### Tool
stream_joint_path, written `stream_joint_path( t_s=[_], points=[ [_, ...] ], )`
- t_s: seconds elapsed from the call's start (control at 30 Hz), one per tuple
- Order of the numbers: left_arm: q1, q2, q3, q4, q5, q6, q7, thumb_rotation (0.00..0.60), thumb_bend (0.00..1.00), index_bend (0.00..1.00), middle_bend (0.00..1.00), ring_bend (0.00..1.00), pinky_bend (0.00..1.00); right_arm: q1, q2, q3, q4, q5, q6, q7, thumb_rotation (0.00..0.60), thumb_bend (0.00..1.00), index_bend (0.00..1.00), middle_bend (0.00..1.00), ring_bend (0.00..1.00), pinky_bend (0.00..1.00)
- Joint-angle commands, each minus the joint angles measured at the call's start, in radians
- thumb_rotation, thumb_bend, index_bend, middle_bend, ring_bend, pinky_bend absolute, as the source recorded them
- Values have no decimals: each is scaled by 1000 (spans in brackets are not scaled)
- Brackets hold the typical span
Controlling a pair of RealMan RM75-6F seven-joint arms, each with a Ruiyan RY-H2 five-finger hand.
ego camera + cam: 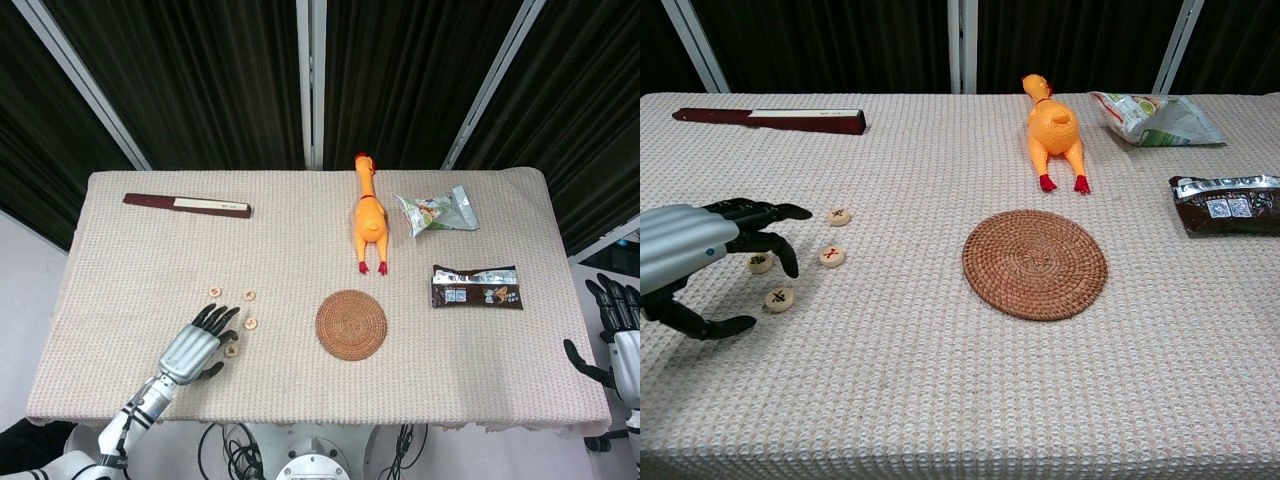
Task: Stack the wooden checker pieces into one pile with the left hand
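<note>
**left hand over the checker group, nothing held**

the wooden checker pieces [833,256] lay flat and apart on the woven table cover [940,400], none on top of another, so by this evidence no stacking had been done. in the chest view four pieces showed: one at the fingertips, one just beyond them, one under the fingers, and one between fingers and thumb. in the head view a further piece lay just beyond the hand on its far side; the chest view hid it behind the fingers.

the left hand [700,250] hovered over the near-left part of the group, fingers spread and slightly curled, thumb set apart below, and it gripped nothing. this posture suited a pinch on the piece below it. whether any fingertip touched a piece could not be told.

the right hand [622,335] was off the table's right edge, fingers apart and empty, in keeping with a task given to the left hand alone.

well to the right of the left hand lay a round rattan coaster [1035,263]. beyond it lay a rubber chicken [1052,130], a green snack bag [1150,117] and a dark snack packet [1230,203]. beyond the left hand, near the far edge, lay a dark folded fan [775,120].
</note>
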Motion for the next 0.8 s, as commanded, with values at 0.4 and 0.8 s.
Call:
stream_joint_path(
  t_s=[0.4, 0.8],
  points=[
    [-16, -25, 11, 42, -14, 17, -39, 600, 307, 434, 20, 0, 0, -2, 3, 3, -1, 5, 0, 6, 600, 258, 0, 0, 0, 0],
    [-18, -19, 26, 41, -20, 33, -59, 600, 310, 461, 25, 0, 0, -2, 3, 3, -3, 7, -3, 1, 600, 258, 0, 0, 0, 0]
  ],
)
